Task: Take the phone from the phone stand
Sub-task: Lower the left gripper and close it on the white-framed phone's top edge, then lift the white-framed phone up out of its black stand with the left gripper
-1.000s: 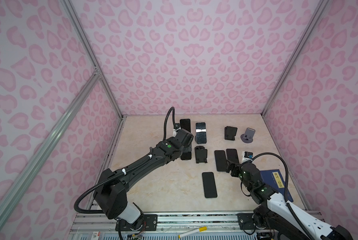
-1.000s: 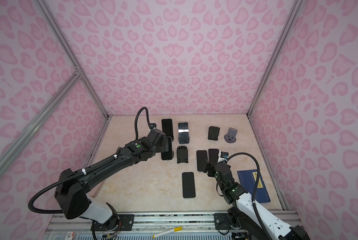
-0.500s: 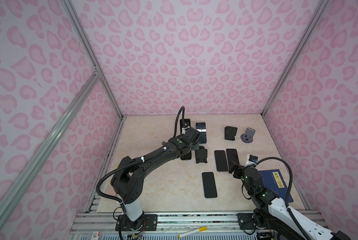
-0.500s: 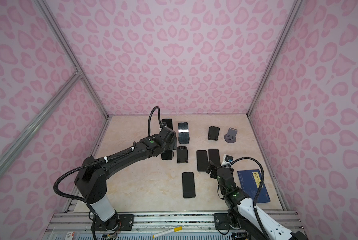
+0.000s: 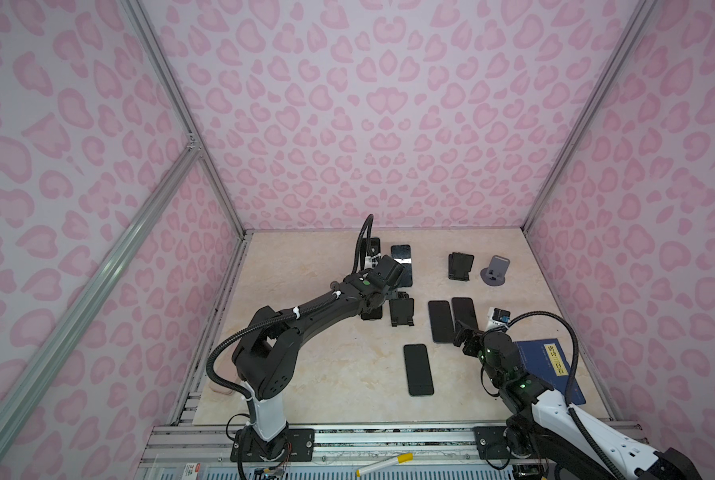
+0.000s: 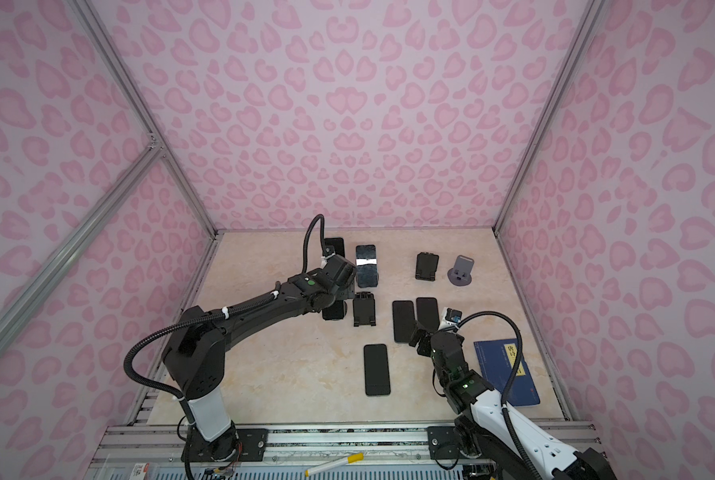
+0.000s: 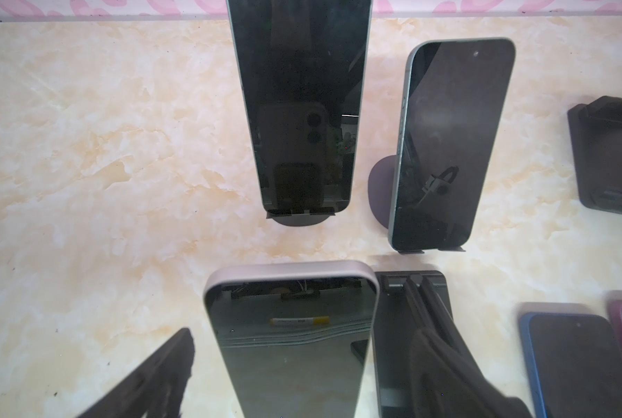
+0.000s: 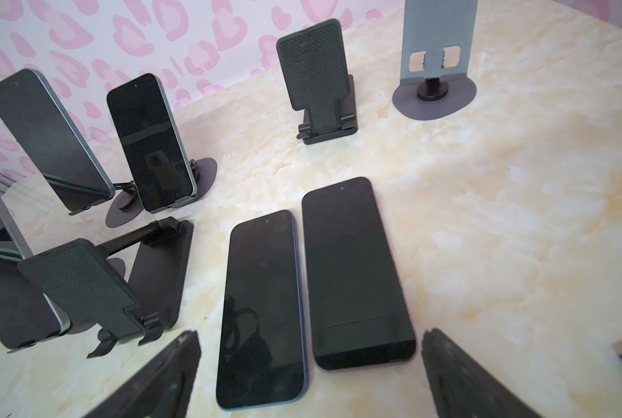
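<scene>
Left gripper [image 7: 304, 334]: fingers [image 7: 157, 372] spread, one on either side of the phone [image 7: 295, 365]. There's a clear gap on the open-table side and no pinch visible.

Phone sits in its phone stand [image 8: 27, 345], left of centre on the table [image 5: 326, 374], mostly hidden under the left arm [image 5: 314, 311] in both top views. Its long axis is steep, leaning back toward the rear wall. Top short edge is up toward the wrist camera, screen faces front, rim is pale pink.

Empty black folding stand [image 7: 407, 311] is just beside it. Two propped phones [image 7: 302, 108] [image 7: 450, 144] stand behind.

Right gripper [image 8: 311, 336] is also spread and holds nothing. It hovers over the blue-cased phone [image 8: 262, 307] and the purple phone [image 8: 356, 271], which lie flat side by side.
</scene>
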